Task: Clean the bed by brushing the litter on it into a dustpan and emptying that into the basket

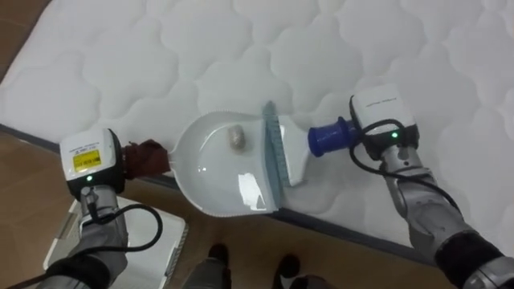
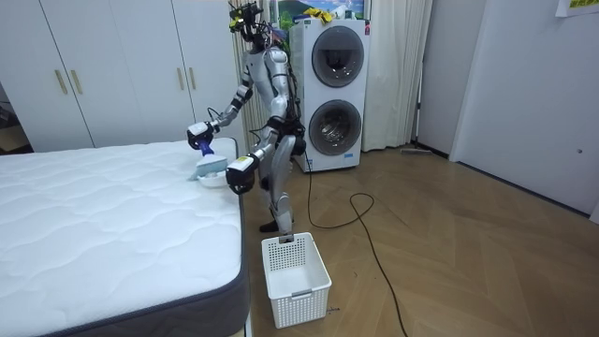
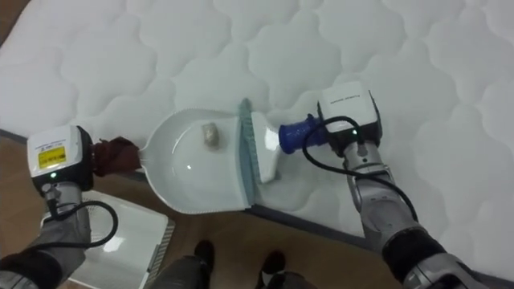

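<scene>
A white dustpan (image 1: 210, 175) lies at the near edge of the white quilted mattress (image 1: 361, 48), partly over the side. A small grey crumb (image 1: 237, 138) sits in its pan. My left hand (image 1: 92, 160) is shut on the pan's dark red handle (image 1: 146, 157), off the bed's edge. A white brush with pale blue bristles (image 1: 275, 152) stands across the pan's mouth. My right hand (image 1: 384, 120) is shut on its blue handle (image 1: 331, 137). In the room view I stand at the bed's corner with both arms over the dustpan (image 2: 211, 174).
A white slatted laundry basket (image 1: 148, 245) stands on the wooden floor below my left arm, next to the bed (image 2: 112, 225). Two stacked washing machines (image 2: 334, 94) and white wardrobes (image 2: 112, 65) stand behind me.
</scene>
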Tool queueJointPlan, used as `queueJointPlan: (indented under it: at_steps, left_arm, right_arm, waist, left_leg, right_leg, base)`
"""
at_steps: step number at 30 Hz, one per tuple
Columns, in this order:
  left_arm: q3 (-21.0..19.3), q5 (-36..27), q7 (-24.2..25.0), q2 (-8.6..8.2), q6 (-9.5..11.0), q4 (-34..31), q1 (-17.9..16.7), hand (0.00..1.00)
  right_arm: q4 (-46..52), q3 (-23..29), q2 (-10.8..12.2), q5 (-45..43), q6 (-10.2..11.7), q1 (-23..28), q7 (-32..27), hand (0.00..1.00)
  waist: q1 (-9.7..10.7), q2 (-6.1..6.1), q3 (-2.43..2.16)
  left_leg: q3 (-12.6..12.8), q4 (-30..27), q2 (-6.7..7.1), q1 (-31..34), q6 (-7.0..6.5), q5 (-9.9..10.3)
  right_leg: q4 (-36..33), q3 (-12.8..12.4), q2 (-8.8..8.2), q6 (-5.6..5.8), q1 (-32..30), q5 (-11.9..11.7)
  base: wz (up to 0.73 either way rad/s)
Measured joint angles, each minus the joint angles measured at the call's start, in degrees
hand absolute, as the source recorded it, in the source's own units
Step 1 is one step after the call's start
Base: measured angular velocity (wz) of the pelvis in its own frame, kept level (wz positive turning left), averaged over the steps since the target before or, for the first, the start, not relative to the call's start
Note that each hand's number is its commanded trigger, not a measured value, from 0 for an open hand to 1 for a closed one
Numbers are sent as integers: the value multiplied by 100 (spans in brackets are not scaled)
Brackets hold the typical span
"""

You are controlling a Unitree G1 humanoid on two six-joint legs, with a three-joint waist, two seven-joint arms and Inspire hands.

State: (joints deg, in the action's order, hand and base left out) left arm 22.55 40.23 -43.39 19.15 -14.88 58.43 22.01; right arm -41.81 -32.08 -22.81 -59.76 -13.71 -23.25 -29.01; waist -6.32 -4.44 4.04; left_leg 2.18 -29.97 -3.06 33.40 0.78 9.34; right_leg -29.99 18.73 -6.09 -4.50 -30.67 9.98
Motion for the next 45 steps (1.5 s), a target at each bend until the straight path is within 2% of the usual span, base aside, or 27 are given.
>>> queueJointPlan:
  at_steps: [4,8,12,14,15,16,19,21,23,26,30,32,34,35,40,42,43,44,45]
  left_arm:
    - [-1,-2,-49,6,11,0,1,100]
    - [-63,-3,-83,38,-9,5,-5,100]
    - [-248,-8,-112,65,-15,10,-15,100]
    - [-268,-6,-111,106,-48,14,-30,100]
    - [-286,2,-109,108,-61,14,-29,100]
    - [-353,50,-93,105,-75,13,-30,100]
    - [-572,271,-70,106,-85,-3,-145,100]
    - [-753,404,-13,106,-135,-147,-342,100]
    - [-963,424,31,107,-180,-390,-604,100]
    - [-1104,427,128,100,-221,-712,-889,100]
    - [-1174,451,148,93,-222,-939,-1102,100]
    - [-1373,446,158,73,-221,-1401,-1459,100]
    - [-1416,441,179,66,-217,-1757,-1679,100]
    - [-1419,444,222,64,-216,-1946,-1813,100]
    - [-1472,560,528,-20,-210,-2444,-2048,100]
    - [-1455,563,577,-72,-202,-2481,-2056,100]
    - [-1443,561,631,-107,-199,-2483,-2059,100]
    - [-1437,564,699,-140,-195,-2482,-2069,100]
    - [-1436,575,733,-170,-194,-2482,-2083,100]
  right_arm:
    - [-578,148,-91,533,169,170,-200,100]
    - [-965,446,-125,805,221,325,-318,100]
    - [-1192,498,-191,1032,257,439,-406,100]
    - [-1203,684,-197,1128,258,529,-461,58]
    - [-1203,741,-197,1140,257,546,-467,54]
    - [-1201,870,-196,1169,261,586,-469,0]
    - [-1203,1134,-196,1255,294,752,-471,0]
    - [-1201,1348,-196,1255,335,857,-473,0]
    - [-1199,1588,-196,1424,314,931,-474,0]
    - [-1163,1755,-194,1913,285,1085,-474,0]
    - [-934,1801,-192,2368,258,1376,-470,0]
    - [-641,1968,-186,2639,281,1638,-470,0]
    - [-528,2093,-182,2900,288,1774,-469,0]
    - [-417,2133,-170,3116,286,1874,-471,0]
    - [360,2355,89,3836,262,2328,-488,0]
    - [437,2373,122,4091,296,2406,-510,0]
    - [439,2444,172,4302,307,2407,-565,0]
    - [440,2484,201,4507,315,2434,-656,0]
    - [440,2508,208,4583,322,2478,-719,0]
  waist:
    - [64,-5,-3]
    - [151,-38,-23]
    - [229,-78,-48]
    - [299,-88,-56]
    - [308,-91,-58]
    - [317,-95,-61]
    - [298,-101,-93]
    - [300,-109,-191]
    - [289,-126,-232]
    - [293,-129,-249]
    - [268,-128,-281]
    - [299,-131,-321]
    - [299,-130,-327]
    - [299,-125,-339]
    - [299,-100,-373]
    - [337,-75,-375]
    - [391,-34,-377]
    - [491,16,-375]
    - [509,41,-386]
  left_leg:
    - [-5,12,18,-47,0,0]
    - [35,53,61,-139,-7,1]
    - [67,140,60,-384,-9,-1]
    - [70,179,61,-542,-9,0]
    - [72,190,66,-572,-9,0]
    - [72,249,74,-629,-10,1]
    - [75,379,76,-887,-9,1]
    - [74,537,79,-1060,-7,1]
    - [61,704,71,-1315,13,-13]
    - [24,763,47,-1636,30,-20]
    - [28,954,42,-1994,35,-17]
    - [47,1034,58,-2128,35,-17]
    - [43,1035,55,-2185,35,-16]
    - [41,1029,44,-2223,35,-16]
    - [-4,923,-41,-2274,82,25]
    - [89,896,-69,-2269,79,25]
    - [365,800,-178,-2214,57,11]
    - [776,722,-346,-2167,10,-20]
    - [969,698,-419,-2157,-14,-35]
  right_leg:
    - [-34,51,-38,20,62,65]
    - [-73,-8,-85,43,85,120]
    - [-21,-13,-84,52,309,128]
    - [41,-8,-77,61,469,133]
    - [41,-16,-78,66,495,136]
    - [50,-23,-81,74,544,141]
    - [204,-36,-50,91,791,143]
    - [333,-46,-15,110,939,132]
    - [500,-27,25,121,1201,115]
    - [728,36,81,139,1595,106]
    - [927,43,131,174,1973,85]
    - [944,1,125,201,2085,104]
    - [995,7,138,204,2176,106]
    - [1063,10,198,208,2271,108]
    - [1235,261,254,181,2590,132]
    - [1216,425,217,177,2675,203]
    - [1223,611,192,178,2762,240]
    - [1229,847,156,187,2858,283]
    - [1232,947,134,195,2896,304]
  base:
    - [9]
    - [0]
    - [-3]
    - [0]
    - [0]
    - [0]
    - [0]
    - [0]
    - [2]
    - [7]
    - [1]
    - [0]
    - [8]
    - [11]
    - [27]
    - [50]
    - [76]
    - [83]
    - [83]
